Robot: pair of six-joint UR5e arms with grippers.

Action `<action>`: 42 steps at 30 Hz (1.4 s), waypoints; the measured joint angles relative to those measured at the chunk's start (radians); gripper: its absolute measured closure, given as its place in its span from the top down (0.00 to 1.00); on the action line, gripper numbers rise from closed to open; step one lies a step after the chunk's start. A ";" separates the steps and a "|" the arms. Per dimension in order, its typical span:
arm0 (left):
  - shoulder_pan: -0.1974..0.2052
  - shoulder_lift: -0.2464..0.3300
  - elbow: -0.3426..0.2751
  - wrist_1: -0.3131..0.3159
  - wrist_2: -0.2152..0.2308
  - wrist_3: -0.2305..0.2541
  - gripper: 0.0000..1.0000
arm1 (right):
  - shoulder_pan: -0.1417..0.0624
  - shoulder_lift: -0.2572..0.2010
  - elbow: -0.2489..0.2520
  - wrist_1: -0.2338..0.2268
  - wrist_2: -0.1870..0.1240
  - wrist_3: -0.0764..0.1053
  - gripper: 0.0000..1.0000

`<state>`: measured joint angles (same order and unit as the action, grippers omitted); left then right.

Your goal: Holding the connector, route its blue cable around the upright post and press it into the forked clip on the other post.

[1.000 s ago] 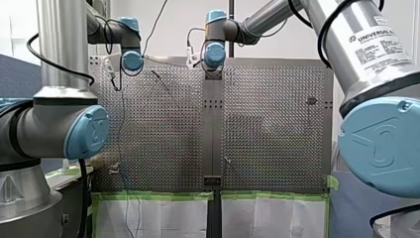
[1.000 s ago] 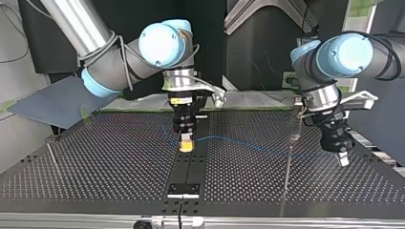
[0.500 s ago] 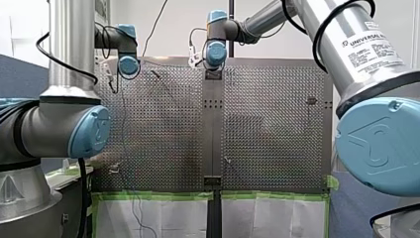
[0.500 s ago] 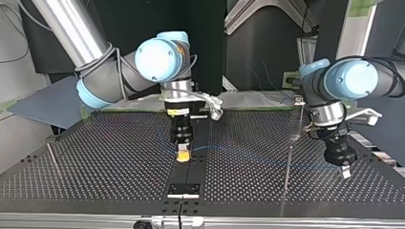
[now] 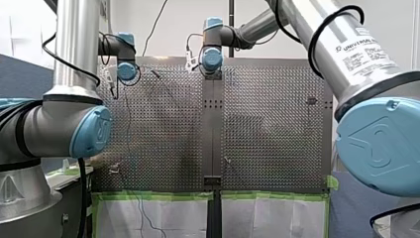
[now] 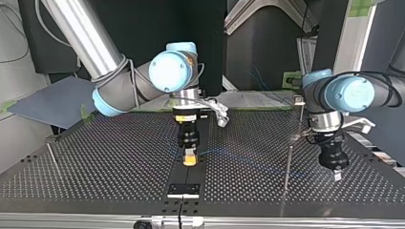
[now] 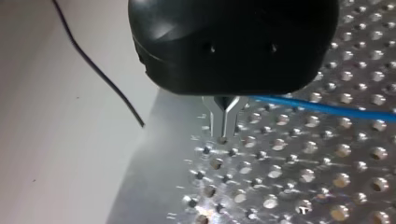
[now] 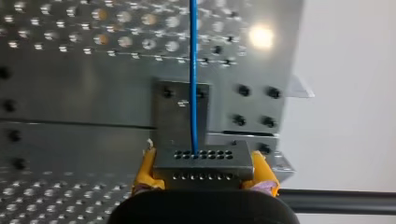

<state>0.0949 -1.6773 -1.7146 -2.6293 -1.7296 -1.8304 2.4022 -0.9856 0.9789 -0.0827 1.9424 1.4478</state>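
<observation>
In the right wrist view my right gripper [image 8: 204, 170] is shut on the grey connector [image 8: 201, 157], yellow pads on both its sides. The blue cable [image 8: 193, 70] runs straight ahead from it. In the top view that gripper [image 6: 189, 160] hangs low over the table's centre strip. My left gripper [image 6: 336, 174], at the top view's right, is shut, its metal fingers [image 7: 223, 119] almost on the perforated table. The blue cable [image 7: 322, 108] leaves sideways from between those fingers. A thin upright post [image 6: 288, 164] stands just beside my left gripper. A second post [image 6: 299, 100] stands further back.
A black plate [image 6: 183, 189] sits on the centre strip near the top view's front edge, ahead of the connector. A lone rod [image 6: 52, 158] stands at the top view's left. The table's edge [image 7: 140, 154] lies close beside my left gripper, where a black wire [image 7: 98, 74] hangs.
Both grippers have moved towards the top view's front edge. My right one carried the connector along the centre strip. My left one sank lower beside the thin post.
</observation>
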 joint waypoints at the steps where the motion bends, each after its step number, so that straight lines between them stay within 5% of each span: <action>1: 0.002 -0.003 0.000 0.001 0.006 -0.003 0.00 | -0.001 0.008 -0.008 0.008 0.008 0.004 0.00; 8: 0.009 -0.042 0.012 0.000 0.040 -0.014 0.00 | -0.013 0.041 -0.068 0.068 0.052 0.044 0.00; 17: 0.008 -0.061 0.014 0.000 0.070 -0.012 0.00 | -0.034 0.044 -0.085 0.144 0.064 0.069 0.00; 42: -0.023 -0.105 0.014 0.003 0.121 -0.023 0.00 | -0.103 0.044 -0.025 0.137 0.038 0.079 0.00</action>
<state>0.0720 -1.7826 -1.7007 -2.6258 -1.6088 -1.8530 2.2994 -0.9413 0.9537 0.0543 1.9806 1.5268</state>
